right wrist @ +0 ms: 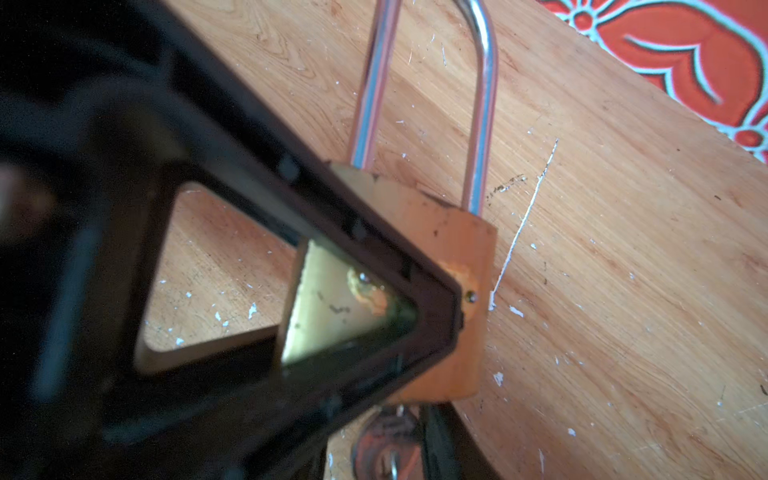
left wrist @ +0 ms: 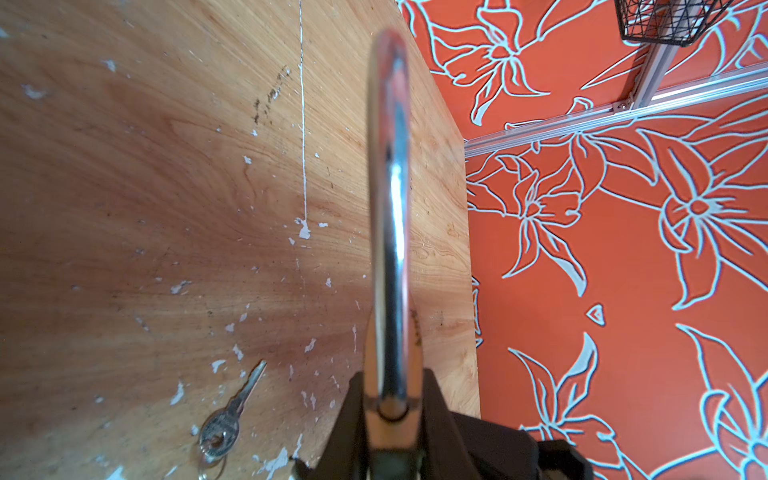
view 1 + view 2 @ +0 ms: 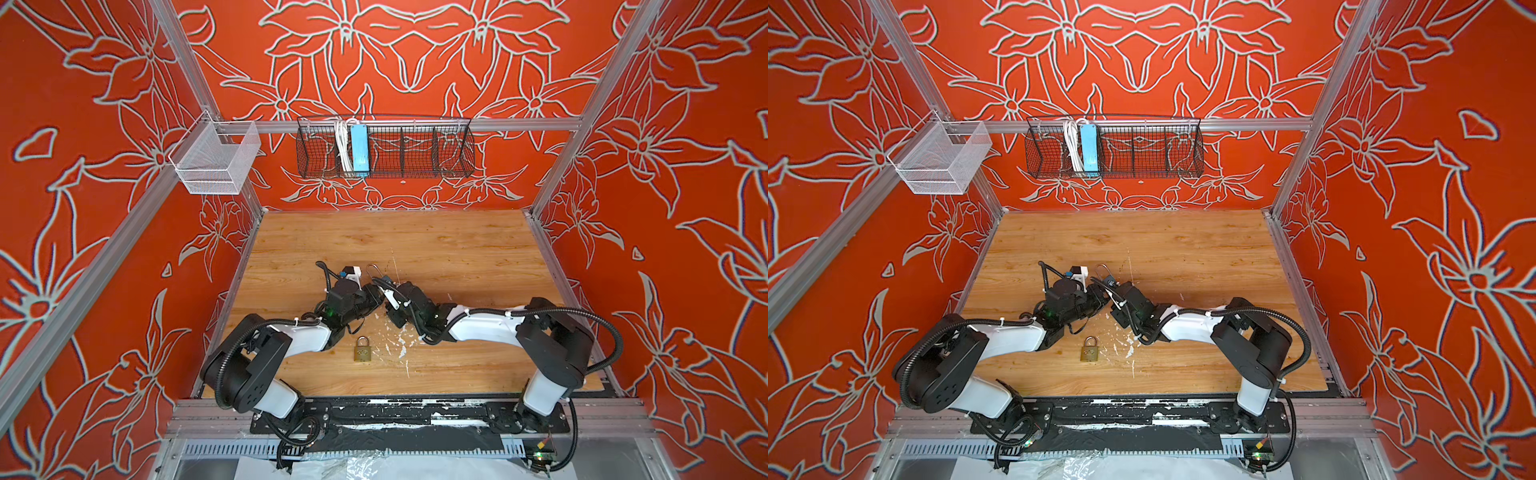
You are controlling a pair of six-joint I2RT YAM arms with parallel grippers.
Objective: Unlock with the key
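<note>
A: Left gripper [image 2: 392,424]?
B: Pinched on the body of the long-shackle brass padlock [image 1: 465,257], held over the middle of the wooden table [image 3: 415,241]. Both legs of the shackle [image 2: 388,208] meet the body.
A: Right gripper [image 3: 384,286]?
B: Tip to tip with the left one, at the padlock's base. Spread or closed: part open.
A: Key?
B: One key [image 2: 226,417] on a ring lies flat on the table near the held lock. A blurred silvery key head [image 1: 384,438] sits just under the lock body. Whether it is in the keyway: cannot tell.
A: Writing?
B: Dark marks on the held lock's side, unreadable. A small brass padlock [image 3: 362,350] lies flat between the arms. Its oval emblem is too small to read.
</note>
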